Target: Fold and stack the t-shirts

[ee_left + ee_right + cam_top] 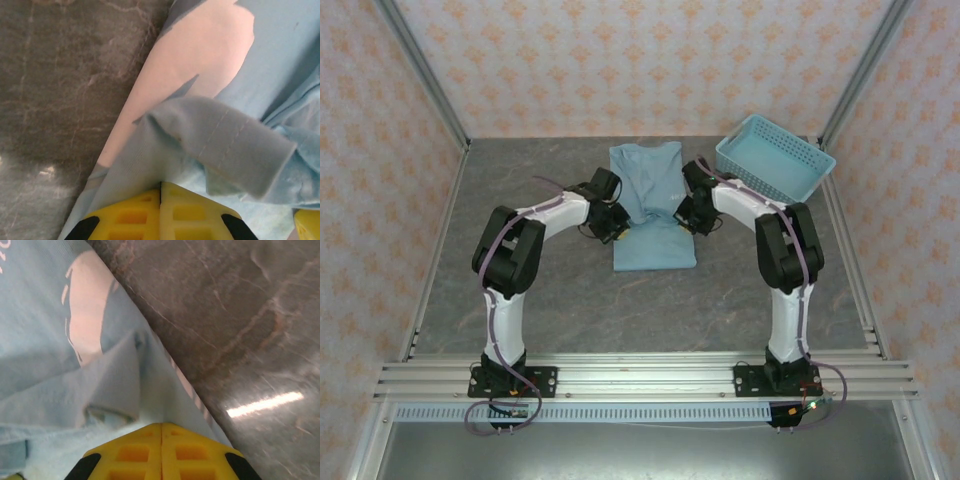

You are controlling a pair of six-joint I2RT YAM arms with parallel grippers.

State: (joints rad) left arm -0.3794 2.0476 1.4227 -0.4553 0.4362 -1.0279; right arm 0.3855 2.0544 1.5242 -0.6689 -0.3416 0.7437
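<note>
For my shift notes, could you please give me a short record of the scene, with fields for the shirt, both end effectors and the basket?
t-shirt: light teal-blue with white print, lying on the table between the two arms
left end effector: shut, pinching cloth at the t-shirt's left side
right end effector: shut, pinching cloth at the t-shirt's right side
basket: light-blue lattice, far right corner, apart from the t-shirt
table: grey, marbled surface

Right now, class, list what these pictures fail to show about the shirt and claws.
- Lettering on the shirt: too small from above; cut off by frame edges in wrist views.
- Shirt's side edges: top view, covered by the arms.
- Left claw and right claw: how much cloth each pinches, hidden by folds, wrist views.
</note>
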